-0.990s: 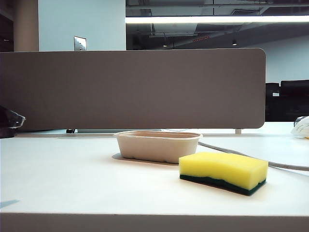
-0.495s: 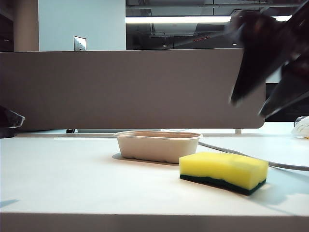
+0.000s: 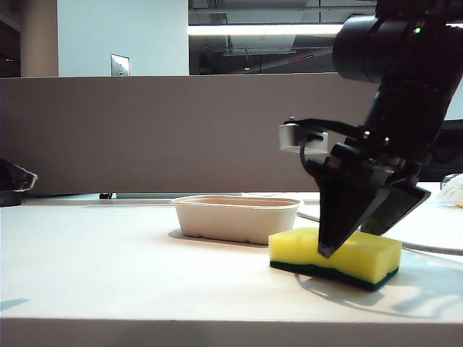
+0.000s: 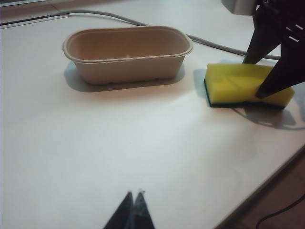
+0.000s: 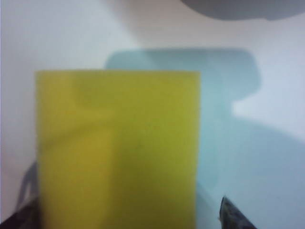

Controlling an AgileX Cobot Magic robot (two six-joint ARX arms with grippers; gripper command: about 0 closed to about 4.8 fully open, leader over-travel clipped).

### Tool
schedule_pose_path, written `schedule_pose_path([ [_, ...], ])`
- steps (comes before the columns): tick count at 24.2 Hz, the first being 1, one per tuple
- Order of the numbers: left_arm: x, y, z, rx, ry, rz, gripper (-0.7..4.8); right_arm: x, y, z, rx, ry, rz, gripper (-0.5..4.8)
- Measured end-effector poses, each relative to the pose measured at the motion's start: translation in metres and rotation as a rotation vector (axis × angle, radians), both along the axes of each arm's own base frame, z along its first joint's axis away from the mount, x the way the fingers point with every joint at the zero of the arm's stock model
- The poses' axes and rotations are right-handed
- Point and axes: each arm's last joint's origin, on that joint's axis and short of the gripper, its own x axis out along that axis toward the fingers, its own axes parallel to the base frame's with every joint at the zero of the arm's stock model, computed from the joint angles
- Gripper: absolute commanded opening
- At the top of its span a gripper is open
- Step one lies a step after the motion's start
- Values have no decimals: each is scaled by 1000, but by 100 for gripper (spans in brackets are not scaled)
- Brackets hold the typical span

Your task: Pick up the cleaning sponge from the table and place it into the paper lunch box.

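Note:
The yellow cleaning sponge (image 3: 372,262) (image 4: 233,86) (image 5: 116,148) lies flat on the white table (image 3: 108,267) (image 4: 95,143), green layer down, just right of the paper lunch box (image 3: 235,217) (image 4: 126,55), which is empty. My right gripper (image 3: 354,242) (image 4: 252,78) (image 5: 121,214) points down over the sponge, open, with one finger on each side of it. In the right wrist view one fingertip (image 5: 231,217) stands clear of the sponge's edge. My left gripper (image 4: 134,193) is shut on nothing, well back from both objects over bare table.
A grey cable (image 3: 427,248) (image 4: 109,16) runs along the table behind the box and sponge. The grey-brown partition panel (image 3: 195,130) closes off the back. A white crumpled thing (image 3: 452,191) sits at the far right, a dark object (image 3: 14,181) at the far left edge.
The right arm came into view from the upper right and dropped onto the sponge with its jaws apart. The sponge and the box have not moved.

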Motion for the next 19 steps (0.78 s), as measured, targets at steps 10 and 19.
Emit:
schedule_pose_path([
  [10,0,0,0,0,0,0,-5,6,6,11,76,-8,30,-3],
  [19,0,0,0,0,-1,0,-5,72,51,113,275,-310,70,-2],
])
